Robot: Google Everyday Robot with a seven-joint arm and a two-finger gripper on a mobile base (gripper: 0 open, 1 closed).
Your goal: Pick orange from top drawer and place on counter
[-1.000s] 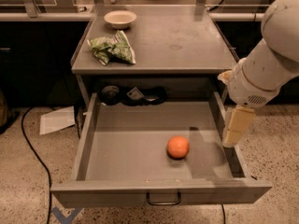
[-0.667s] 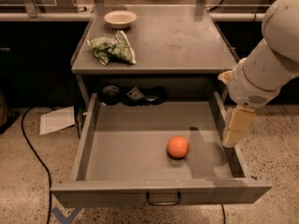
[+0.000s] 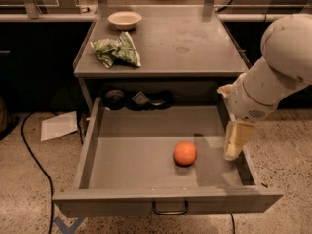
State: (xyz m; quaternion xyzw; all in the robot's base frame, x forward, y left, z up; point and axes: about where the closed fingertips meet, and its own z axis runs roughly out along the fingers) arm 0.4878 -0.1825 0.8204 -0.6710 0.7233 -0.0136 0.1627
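The orange [image 3: 185, 153], round, smooth and bright, lies loose on the floor of the open top drawer [image 3: 90, 140], just beside the jaws. The gripper [image 3: 237, 141] hangs pointing down by the drawer's side wall, probably staged to reach in. Its jaws are spread. The counter [image 3: 195, 43] surface lies beyond and above them.

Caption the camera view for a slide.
Gripper above the open top drawer by its right wall; orange lies apart on the drawer floor.
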